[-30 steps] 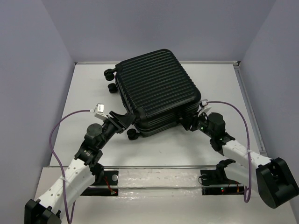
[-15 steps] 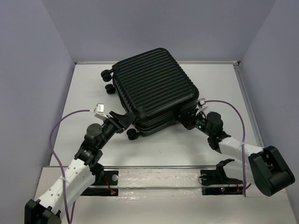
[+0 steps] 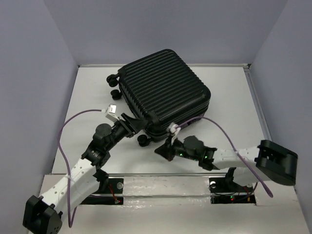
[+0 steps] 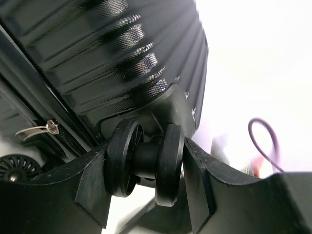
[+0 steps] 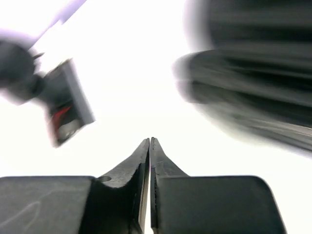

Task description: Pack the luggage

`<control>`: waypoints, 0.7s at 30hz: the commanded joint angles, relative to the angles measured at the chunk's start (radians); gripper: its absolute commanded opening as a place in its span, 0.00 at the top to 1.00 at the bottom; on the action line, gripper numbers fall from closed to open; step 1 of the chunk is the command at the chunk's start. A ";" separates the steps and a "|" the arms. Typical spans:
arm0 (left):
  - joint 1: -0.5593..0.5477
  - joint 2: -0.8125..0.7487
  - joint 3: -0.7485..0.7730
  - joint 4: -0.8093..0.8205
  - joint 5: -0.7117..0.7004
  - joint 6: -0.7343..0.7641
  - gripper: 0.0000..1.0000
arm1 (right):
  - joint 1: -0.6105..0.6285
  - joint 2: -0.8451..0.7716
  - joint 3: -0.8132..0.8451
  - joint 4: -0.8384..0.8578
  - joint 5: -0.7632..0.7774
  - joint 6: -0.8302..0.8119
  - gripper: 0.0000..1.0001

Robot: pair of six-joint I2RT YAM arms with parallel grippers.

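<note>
The luggage (image 3: 163,92), a large black ribbed hard-shell suitcase, lies closed on the white table, turned at an angle. My left gripper (image 3: 132,126) is at its near left corner, shut on a black caster wheel (image 4: 145,162); the two fingers press on both sides of the twin wheel. A zipper pull (image 4: 38,129) hangs from the shell's seam. My right gripper (image 3: 163,150) is shut and empty, low over the table in front of the suitcase's near edge, apart from it. In the right wrist view the shell (image 5: 253,97) is a blur at upper right.
Two more caster wheels (image 3: 113,78) stick out at the suitcase's far left corner, and one (image 3: 143,141) at the near edge. Purple cables loop from both wrists. Grey walls bound the table left, right and back.
My right arm has swung left from the suitcase's right corner to the table in front of its near edge. The suitcase has turned slightly. My left gripper has kept its hold at the corner.
</note>
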 commanded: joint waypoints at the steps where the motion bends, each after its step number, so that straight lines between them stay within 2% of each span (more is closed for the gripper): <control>1: -0.032 0.064 0.138 0.187 0.009 -0.008 0.94 | 0.310 0.256 0.234 0.097 0.257 0.010 0.93; 6: -0.046 0.053 0.192 0.172 0.051 -0.051 0.94 | 0.352 0.463 0.380 0.244 0.405 0.050 0.93; 9: -0.052 0.018 0.209 0.102 0.042 -0.045 0.94 | 0.365 0.464 0.371 0.345 0.500 0.047 0.93; 12: -0.052 -0.013 0.227 0.032 -0.016 0.005 0.94 | 0.365 0.321 0.281 0.235 0.552 0.025 0.93; 13: -0.052 -0.017 0.224 0.031 -0.019 0.009 0.94 | 0.324 0.201 0.203 0.153 0.534 0.021 0.93; 15: -0.052 -0.022 0.217 0.031 -0.024 0.011 0.94 | 0.267 0.061 0.119 0.044 0.523 0.061 0.93; 16: -0.051 -0.024 0.206 0.031 -0.037 0.017 0.94 | 0.162 -0.077 0.056 -0.092 0.473 0.105 0.89; 18: -0.052 -0.040 0.183 0.031 -0.059 0.020 0.94 | 0.107 -0.203 0.003 -0.253 0.436 0.127 0.77; 19: -0.052 -0.044 0.175 0.031 -0.063 0.021 0.94 | 0.060 -0.307 -0.024 -0.295 0.436 0.122 0.67; 21: -0.052 -0.047 0.163 0.035 -0.067 0.018 0.94 | 0.011 -0.369 -0.020 -0.389 0.404 0.096 0.49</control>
